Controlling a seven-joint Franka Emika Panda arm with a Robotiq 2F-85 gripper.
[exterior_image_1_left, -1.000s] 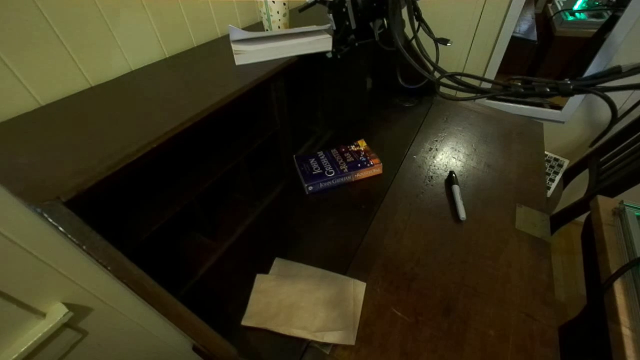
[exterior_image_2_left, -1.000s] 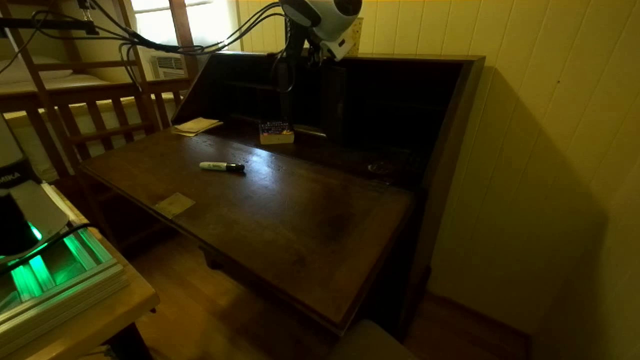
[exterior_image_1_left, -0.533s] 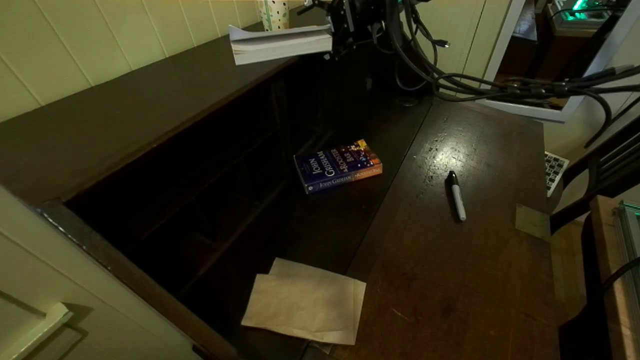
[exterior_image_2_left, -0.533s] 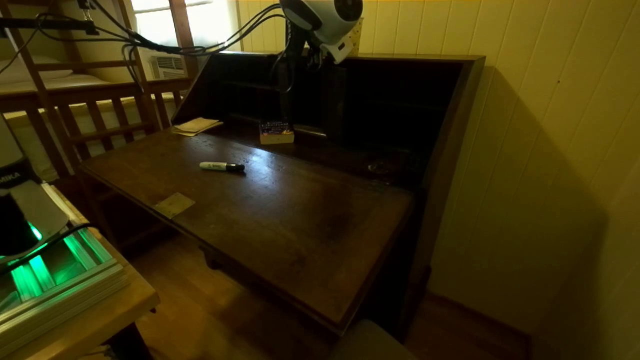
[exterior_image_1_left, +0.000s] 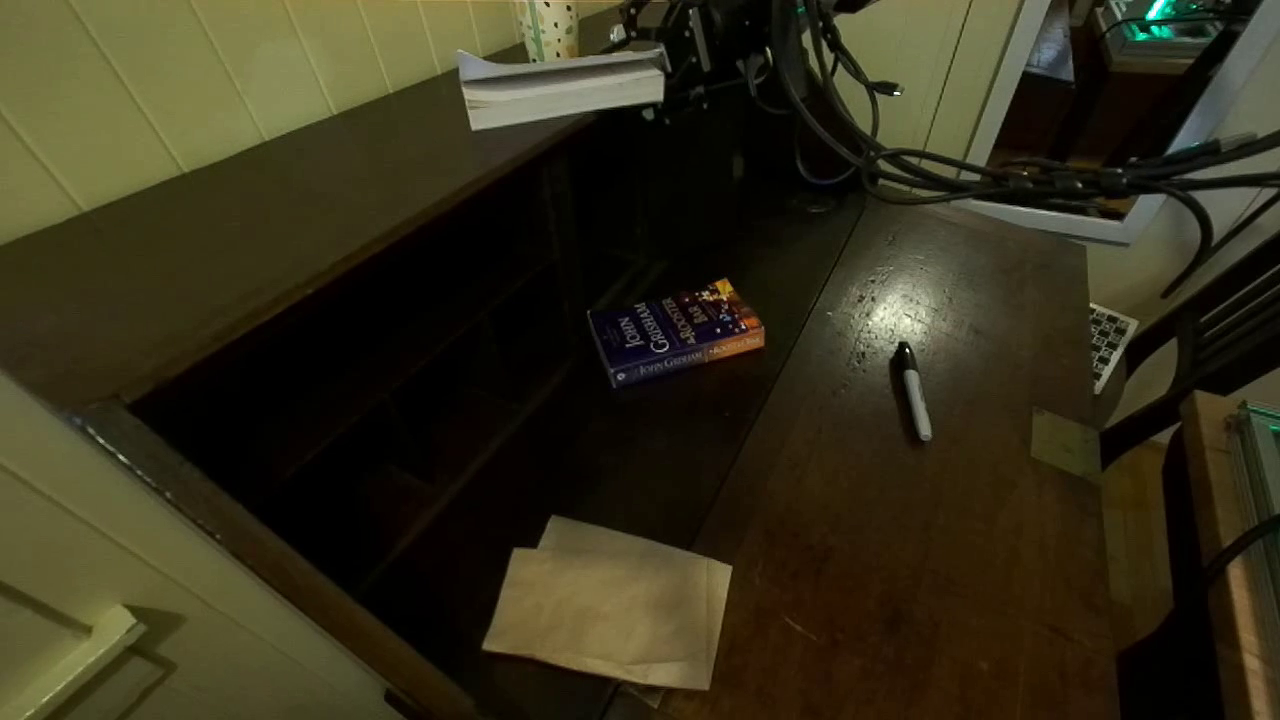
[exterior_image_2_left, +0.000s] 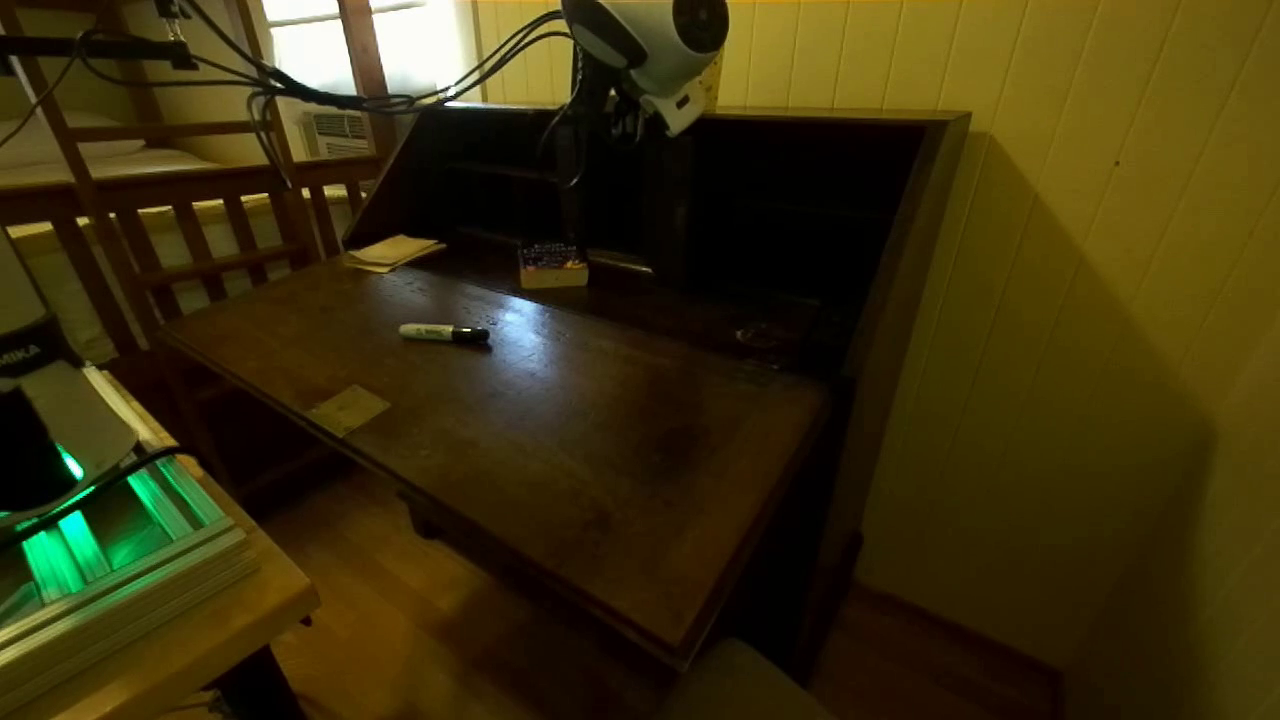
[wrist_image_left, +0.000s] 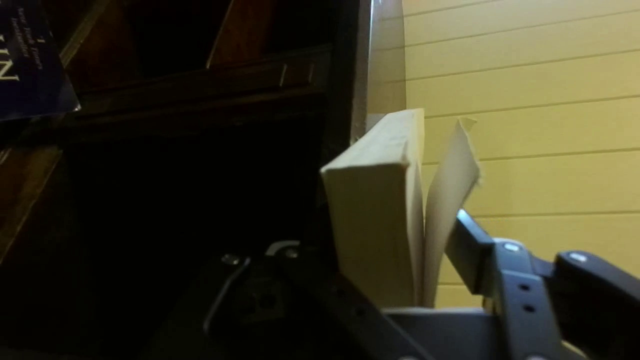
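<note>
A thick paperback (exterior_image_1_left: 560, 88) lies on the dark top shelf (exterior_image_1_left: 300, 200) of the desk, with one end past its edge. Its pages and curled cover show in the wrist view (wrist_image_left: 370, 200). My gripper (exterior_image_1_left: 645, 75) is at the overhanging end. In the wrist view my gripper (wrist_image_left: 375, 235) is spread around the book. One finger is beside the curled cover, close to or touching it. The other finger is on the dark side, and its contact with the book cannot be told. In an exterior view the hand (exterior_image_2_left: 625, 115) is seen from behind, with the fingers hidden.
A blue John Grisham book (exterior_image_1_left: 675, 332), brown papers (exterior_image_1_left: 610, 605) and a marker (exterior_image_1_left: 914, 392) lie on the desk below. A spotted cup (exterior_image_1_left: 548, 30) stands behind the shelf book, near the wall. Cables (exterior_image_1_left: 1000, 180) hang from the arm. Dark cubbyholes (exterior_image_2_left: 790, 200) are under the shelf.
My gripper has moved slightly down, and its upper finger is lower beside the shelf book. The hand has shifted a little down in an exterior view. The books have not moved.
</note>
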